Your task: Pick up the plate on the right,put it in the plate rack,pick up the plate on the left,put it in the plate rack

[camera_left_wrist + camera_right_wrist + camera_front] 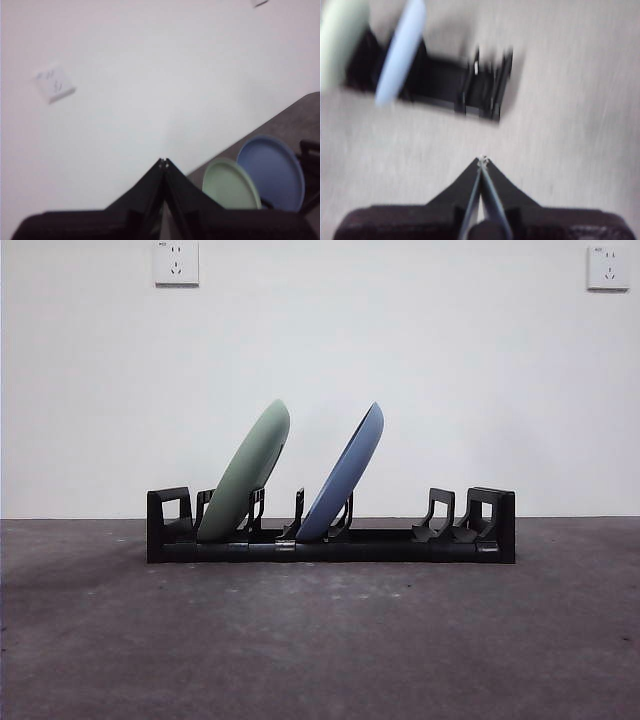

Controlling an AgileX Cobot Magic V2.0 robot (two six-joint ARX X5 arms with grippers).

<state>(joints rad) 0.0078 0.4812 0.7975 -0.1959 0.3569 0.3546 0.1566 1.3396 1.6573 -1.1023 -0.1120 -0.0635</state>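
The right wrist view is smeared with blur, so the long low black plastic plate rack (330,530) with curved prongs shows there only as a dark block, and no arm enters the front view. At the middle of that frame, on the grey counter (320,640), the rack holds a pale green round plate (247,472) and a blue round plate (346,475), both leaning right in separate slots. The left claw (163,161) and right claw (482,159) are each pinched closed on nothing.

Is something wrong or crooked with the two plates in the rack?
Nothing stands out. The green plate and the blue plate both sit in the plate rack, leaning the same way, apart from each other.
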